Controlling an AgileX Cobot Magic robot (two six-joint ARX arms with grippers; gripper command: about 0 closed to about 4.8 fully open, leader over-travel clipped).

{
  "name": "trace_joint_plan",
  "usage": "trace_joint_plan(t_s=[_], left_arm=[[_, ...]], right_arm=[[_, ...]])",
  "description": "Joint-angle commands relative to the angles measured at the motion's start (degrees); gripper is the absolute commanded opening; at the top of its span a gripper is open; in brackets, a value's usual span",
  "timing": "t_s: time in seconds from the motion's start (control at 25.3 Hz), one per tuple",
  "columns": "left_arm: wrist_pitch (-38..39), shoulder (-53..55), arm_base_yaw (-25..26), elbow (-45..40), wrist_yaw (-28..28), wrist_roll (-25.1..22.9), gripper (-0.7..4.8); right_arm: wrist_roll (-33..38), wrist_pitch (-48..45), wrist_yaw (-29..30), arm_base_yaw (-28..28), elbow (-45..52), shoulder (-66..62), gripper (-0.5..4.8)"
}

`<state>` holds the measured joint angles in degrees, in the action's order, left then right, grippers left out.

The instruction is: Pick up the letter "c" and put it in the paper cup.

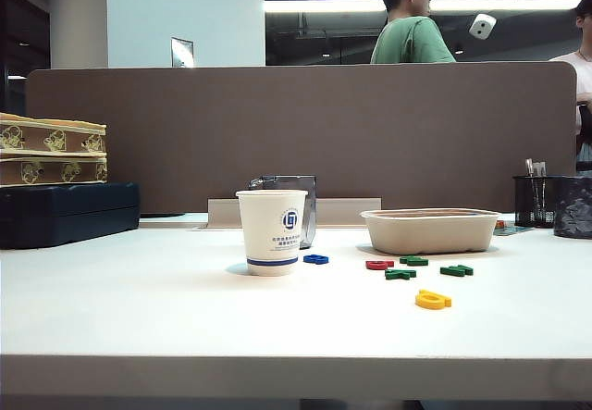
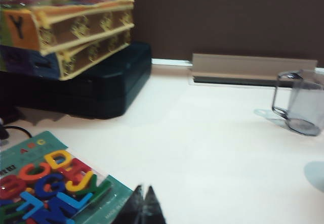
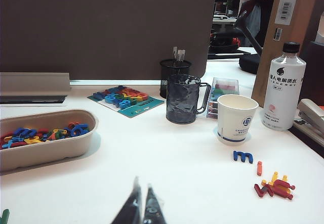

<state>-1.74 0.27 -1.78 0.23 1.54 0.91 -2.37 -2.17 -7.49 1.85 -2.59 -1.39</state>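
The white paper cup (image 1: 271, 232) with a blue logo and blue band stands upright left of the table's middle. A letter "c" is in view in the left wrist frame. My left gripper (image 2: 143, 191) is shut and empty, over bare table beside a pack of coloured letters (image 2: 50, 188). My right gripper (image 3: 142, 186) is shut and empty too, over bare table near the beige tray (image 3: 45, 150). Neither gripper appears in the exterior view.
Right of the cup lie a blue letter (image 1: 315, 259), a dark red letter (image 1: 378, 265), green letters (image 1: 413, 261) and a yellow letter (image 1: 433, 300). The beige tray (image 1: 430, 230) stands behind them. Stacked boxes (image 1: 55, 188) sit at left. A second paper cup (image 3: 236, 119), dark mug (image 3: 185, 98) and bottle (image 3: 283, 92) stand at the far right.
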Motion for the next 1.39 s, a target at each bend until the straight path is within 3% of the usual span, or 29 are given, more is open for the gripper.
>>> trace_joint_plan(t_s=[0.04,1.39], left_arm=[[-1.03,-0.13,0.13,0.22,-0.28,-0.22,-0.06],[-0.5,-0.13,0.09,0.2,-1.79,-0.22,-0.05]], right_arm=[[0.26,-0.81,-0.07,-0.13,-0.17,1.57,0.13],[0.26,-0.61,-0.09,-0.59,-0.17,1.57,0.13]])
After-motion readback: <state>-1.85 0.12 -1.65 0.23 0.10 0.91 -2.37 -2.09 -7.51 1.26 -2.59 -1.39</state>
